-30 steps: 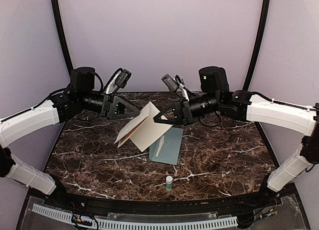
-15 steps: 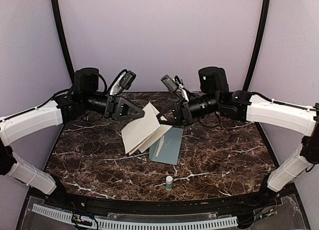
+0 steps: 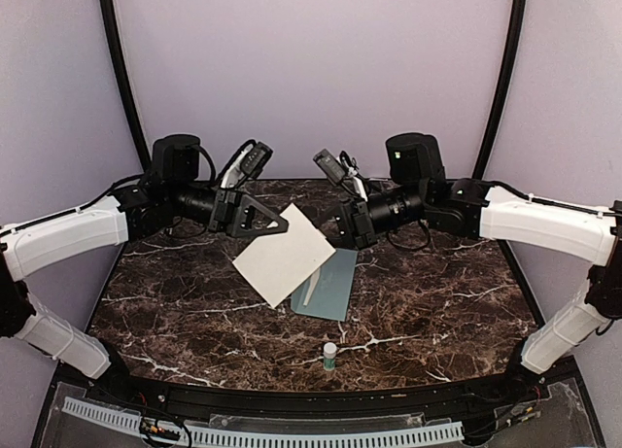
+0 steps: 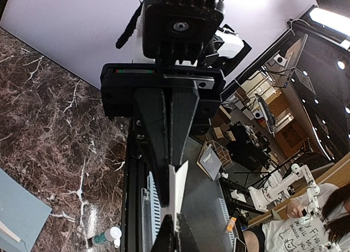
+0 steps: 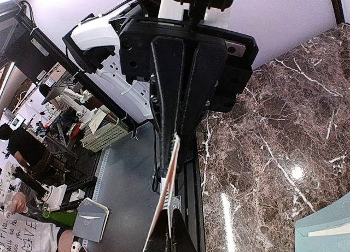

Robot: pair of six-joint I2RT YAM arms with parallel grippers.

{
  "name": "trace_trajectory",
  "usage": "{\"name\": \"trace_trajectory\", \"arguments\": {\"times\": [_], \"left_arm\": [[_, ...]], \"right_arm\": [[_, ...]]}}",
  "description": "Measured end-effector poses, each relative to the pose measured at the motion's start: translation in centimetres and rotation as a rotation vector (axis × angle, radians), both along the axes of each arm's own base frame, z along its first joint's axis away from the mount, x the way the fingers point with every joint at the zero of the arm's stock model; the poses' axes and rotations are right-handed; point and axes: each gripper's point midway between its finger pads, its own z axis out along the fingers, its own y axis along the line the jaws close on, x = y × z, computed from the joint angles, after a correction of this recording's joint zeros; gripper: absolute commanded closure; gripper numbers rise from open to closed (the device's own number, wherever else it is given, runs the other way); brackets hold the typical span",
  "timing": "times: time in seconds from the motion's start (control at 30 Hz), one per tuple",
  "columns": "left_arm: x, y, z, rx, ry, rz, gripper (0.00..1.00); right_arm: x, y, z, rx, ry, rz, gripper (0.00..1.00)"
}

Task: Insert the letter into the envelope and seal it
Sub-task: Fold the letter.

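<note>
The letter point(image 3: 287, 257), a cream sheet folded flat, hangs in the air over the dark marble table, tilted like a diamond. My left gripper point(image 3: 283, 230) is shut on its upper left edge, and my right gripper point(image 3: 337, 236) is shut on its upper right corner. The left wrist view shows the letter point(image 4: 178, 192) edge-on, pinched at my left gripper point(image 4: 168, 173). In the right wrist view the letter point(image 5: 164, 200) runs down from my right gripper point(image 5: 168, 167). The pale teal envelope point(image 3: 332, 288) lies flat on the table, partly hidden under the letter.
A small white glue stick point(image 3: 330, 355) with a green label stands near the front edge of the table, in front of the envelope. The glue stick point(image 4: 106, 236) also shows in the left wrist view. Purple walls close in the back and both sides.
My left gripper moved right and shut on the letter. The sheet, which hung open in a V, is now folded flat between both grippers.
</note>
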Motion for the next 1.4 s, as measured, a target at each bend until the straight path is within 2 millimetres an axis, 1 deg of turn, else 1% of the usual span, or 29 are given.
{"name": "trace_trajectory", "arguments": {"times": [0.2,0.23,0.27,0.37,0.47,0.53,0.67,0.73,0.83,0.93,1.03,1.17,1.27,1.4], "left_arm": [[0.0,0.0,0.1,-0.004,-0.003,-0.004,1.00],[0.0,0.0,0.1,-0.004,-0.003,-0.004,1.00],[0.0,0.0,0.1,-0.005,-0.005,-0.003,1.00],[0.0,-0.1,0.2,-0.010,-0.011,-0.003,1.00],[0.0,-0.1,0.3,-0.012,-0.014,-0.002,1.00],[0.0,0.0,0.3,-0.012,-0.016,0.001,1.00],[0.0,0.1,0.7,-0.019,-0.033,0.011,1.00],[0.0,0.2,0.8,-0.021,-0.041,0.016,1.00],[0.2,0.2,0.6,-0.012,-0.050,0.033,1.00],[0.2,0.1,0.1,0.008,-0.049,0.044,1.00],[-0.2,-0.3,-0.1,0.015,-0.056,0.040,1.00],[-1.0,-0.8,-0.3,0.026,-0.056,0.021,1.00],[-1.1,-1.1,0.1,0.023,-0.069,0.018,1.00],[-1.0,-1.2,0.3,0.021,-0.078,0.021,1.00]], "right_arm": [[0.1,0.0,0.0,-0.002,-0.002,-0.004,1.00],[0.1,0.0,0.0,-0.002,-0.006,-0.008,0.97],[0.3,0.0,-0.1,-0.003,-0.009,-0.016,0.88],[0.5,-0.3,-0.1,-0.005,-0.030,-0.047,0.71],[0.8,-1.1,0.4,0.001,-0.056,-0.090,0.55],[1.1,-1.8,1.1,0.013,-0.073,-0.124,0.46],[2.3,-3.7,2.5,0.039,-0.104,-0.197,0.33],[2.7,-4.4,3.1,0.051,-0.120,-0.223,0.29],[2.9,-4.9,3.8,0.065,-0.133,-0.234,0.28],[2.7,-4.7,3.9,0.066,-0.133,-0.217,0.28],[2.5,-3.6,3.9,0.060,-0.130,-0.190,0.28],[1.4,-1.5,3.2,0.043,-0.121,-0.128,0.33],[0.9,-0.7,2.3,0.025,-0.106,-0.100,0.41],[0.5,-0.7,2.2,0.026,-0.090,-0.077,0.63]]}}
